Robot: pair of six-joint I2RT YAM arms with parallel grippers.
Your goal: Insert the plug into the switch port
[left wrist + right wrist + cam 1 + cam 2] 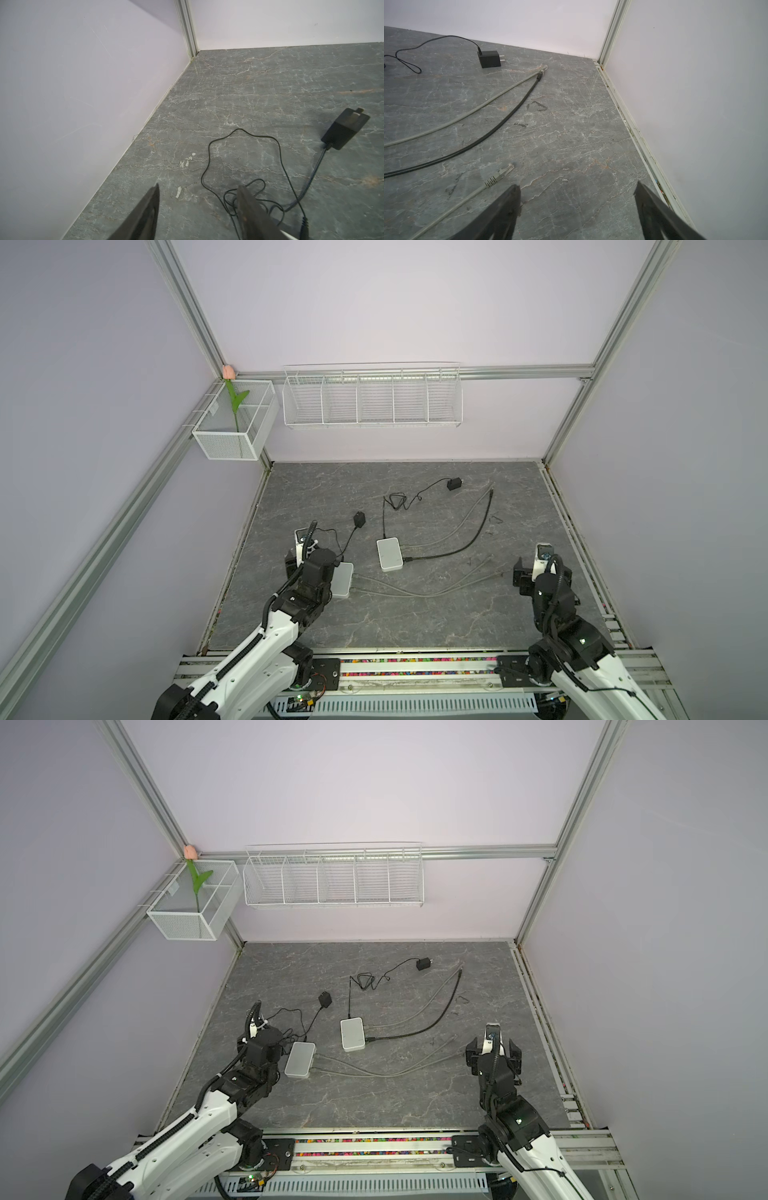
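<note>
While neither arm has hold of anything, the task looks to be at its first step, the reach for the plug. The right pincer (577, 199) stands wide open and empty above the grey marbled worktop (571, 135). The small grey network plug (501, 173) lies flat just beside one finger, outside the gap. The left pincer (197, 199) is about half open with nothing between its fingers. It is over a thin black power lead (316, 167), next to a flat white plastic switch (300, 1060); a second white switch (353, 1033) sits mid-worktop. The plug's long axis runs along the worktop, its tip pointing away from both switches toward the far right corner. The next move likely calls for shifting the right pincer over the plug body, closing across it, then turning it round to face a free port.
</note>
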